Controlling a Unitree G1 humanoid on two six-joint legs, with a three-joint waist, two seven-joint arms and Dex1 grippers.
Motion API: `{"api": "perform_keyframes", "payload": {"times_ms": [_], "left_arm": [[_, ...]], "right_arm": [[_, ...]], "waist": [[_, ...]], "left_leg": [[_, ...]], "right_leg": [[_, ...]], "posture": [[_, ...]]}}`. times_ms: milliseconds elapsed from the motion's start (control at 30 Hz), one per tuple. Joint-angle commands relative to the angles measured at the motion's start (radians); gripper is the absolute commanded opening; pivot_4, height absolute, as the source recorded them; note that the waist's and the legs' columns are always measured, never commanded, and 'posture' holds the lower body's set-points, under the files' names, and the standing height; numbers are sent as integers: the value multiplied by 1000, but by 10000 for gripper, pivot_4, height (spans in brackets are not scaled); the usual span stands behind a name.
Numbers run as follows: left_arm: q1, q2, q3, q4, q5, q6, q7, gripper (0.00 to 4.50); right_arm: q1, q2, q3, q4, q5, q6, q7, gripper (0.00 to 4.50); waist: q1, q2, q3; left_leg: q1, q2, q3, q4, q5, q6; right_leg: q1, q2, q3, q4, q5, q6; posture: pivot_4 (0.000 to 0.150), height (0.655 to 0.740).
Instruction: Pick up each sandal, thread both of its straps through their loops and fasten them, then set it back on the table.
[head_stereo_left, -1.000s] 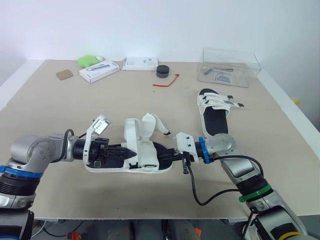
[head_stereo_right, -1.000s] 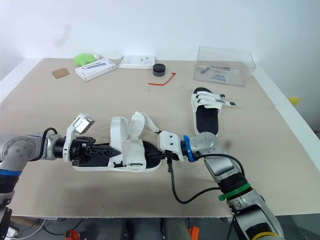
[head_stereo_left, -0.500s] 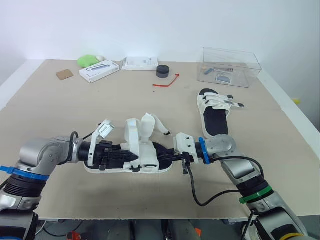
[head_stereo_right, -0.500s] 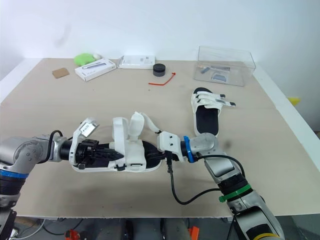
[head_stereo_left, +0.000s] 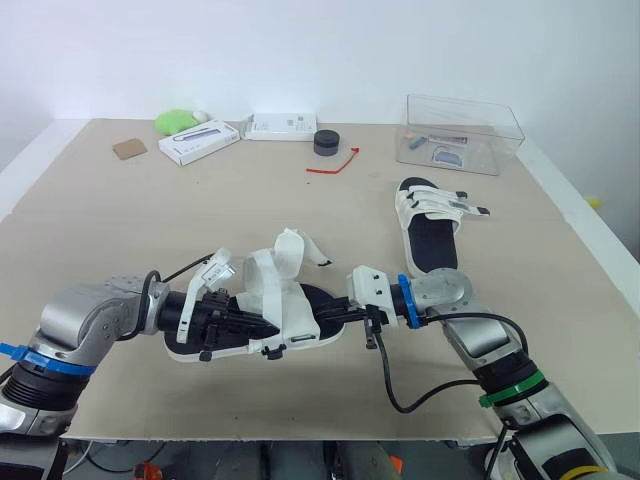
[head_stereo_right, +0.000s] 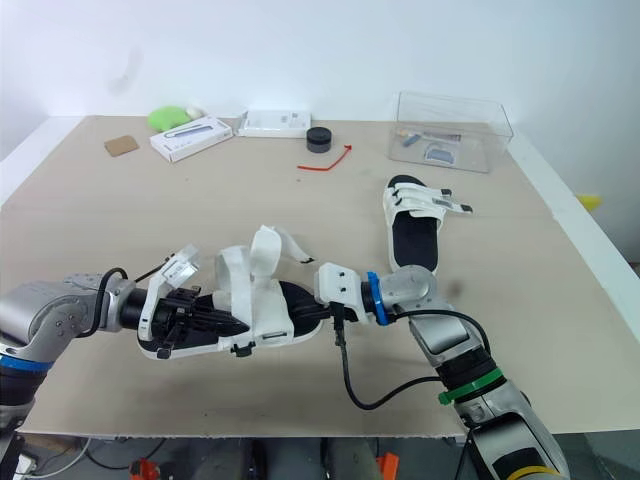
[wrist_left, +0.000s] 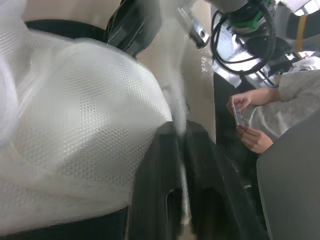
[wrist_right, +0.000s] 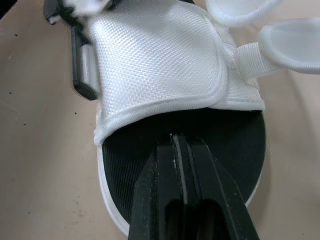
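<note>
A white sandal with a black footbed (head_stereo_left: 300, 322) rests on the table's near middle, between both grippers. Its two loose straps (head_stereo_left: 290, 245) stand up and curl over. My left gripper (head_stereo_left: 252, 322) reaches in from the heel end. In the left wrist view its fingers (wrist_left: 157, 165) are pressed together on a white strap. My right gripper (head_stereo_left: 338, 317) is shut over the toe end; its fingertips (wrist_right: 165, 150) are on the black footbed. A second sandal (head_stereo_left: 428, 225) lies flat at the right, straps across it.
Along the far edge are a clear plastic box (head_stereo_left: 460, 132), a black round cap (head_stereo_left: 325, 142), a red tie (head_stereo_left: 333, 163), two white boxes (head_stereo_left: 198, 140), a green object (head_stereo_left: 175, 121) and a brown square (head_stereo_left: 128, 149). A person's hands (wrist_left: 247, 127) hold a phone off the table's near edge.
My left gripper has pushed further along the sandal toward the right and rolled. The sandal has tilted, its heel end moved toward me and its straps leaning over. The right gripper has stayed put.
</note>
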Motion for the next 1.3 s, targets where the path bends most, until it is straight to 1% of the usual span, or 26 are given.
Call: {"api": "perform_keyframes", "payload": {"times_ms": [33, 133, 167, 200, 333, 467, 700, 767, 800, 933, 967, 1000, 1300], "left_arm": [[-3, -17, 29, -22, -13, 8, 28, 18547], [-25, -18, 62, -21, -35, 18, 35, 30866], [-36, -18, 76, -9, -45, 26, 38, 35968], [-47, -17, 89, 3, -53, 33, 40, 38007], [-78, -19, 120, 45, -54, 38, 54, 38007], [-86, -39, 130, 66, -43, 19, 76, 38007], [-101, -88, 160, 79, -73, 29, 114, 38007], [-118, -103, 176, 95, -80, 32, 131, 32704], [-122, -107, 180, 99, -81, 33, 136, 31252], [-123, -112, 172, 91, -79, 33, 129, 11310], [-121, -112, 168, 88, -78, 32, 128, 6895], [-118, -112, 165, 83, -78, 34, 128, 431], [-53, -103, 123, -1, -84, 49, 107, 431]], "right_arm": [[-11, -7, 2, 19, -22, 2, -3, 0], [-11, -6, 2, 20, -21, 0, -2, 0], [-10, -7, 2, 20, -21, 0, -2, 0], [-10, -7, 2, 21, -21, -1, -2, 0], [-8, -8, 3, 23, -22, -4, -1, 0], [-5, -9, 4, 21, -24, -6, -1, 0], [1, -16, 3, 12, -24, -4, 1, 0], [4, -20, 3, 10, -25, -6, 3, 0], [5, -21, 3, 10, -25, -6, 3, 0], [7, -22, 5, 5, -26, -5, 2, 0], [7, -22, 5, 6, -27, -6, 2, 0], [7, -22, 6, 6, -27, -6, 2, 0], [6, -23, 8, 14, -30, -13, 4, 0]], "waist": [[0, 0, 0], [0, 0, 0], [0, 0, 0], [0, 0, 0], [0, 0, 0], [0, 0, 0], [0, 0, 0], [0, 0, 0], [0, 0, 0], [0, 0, 0], [0, 0, 0], [0, 0, 0], [0, 0, 0]], "left_leg": [[0, 0, 0, 0, 0, 0], [0, 0, 0, 0, 0, 0], [0, 0, 0, 0, 0, 0], [0, 0, 0, 0, 0, 0], [0, 0, 0, 0, 0, 0], [0, 0, 0, 0, 0, 0], [0, 0, 0, 0, 0, 0], [0, 0, 0, 0, 0, 0], [0, 0, 0, 0, 0, 0], [0, -1, 0, 0, 0, 0], [0, -1, 0, 0, 0, 0], [0, -1, 0, 0, 0, 0], [0, -1, 0, 0, 0, 0]], "right_leg": [[0, 0, 0, 0, 0, 0], [0, 0, 0, 0, 0, 1], [0, 0, 0, 0, 1, 1], [0, 0, 0, 0, 1, 1], [0, 0, 0, 0, 1, 1], [0, 0, 0, 0, 1, 1], [0, 0, 0, 0, 1, 1], [0, 0, 0, 0, 1, 1], [0, 0, 0, 0, 1, 0], [0, -1, 0, 0, 1, 0], [0, -1, 0, 0, 1, 0], [0, -1, 0, 0, 1, 0], [0, -1, 0, 0, 1, 0]], "posture": [[1500, 7400], [1500, 7400], [1500, 7400], [1500, 7400], [1500, 7400], [1500, 7400], [1500, 7400], [1500, 7400], [1500, 7400], [1500, 7400], [1500, 7400], [1500, 7400], [1500, 7400]]}}
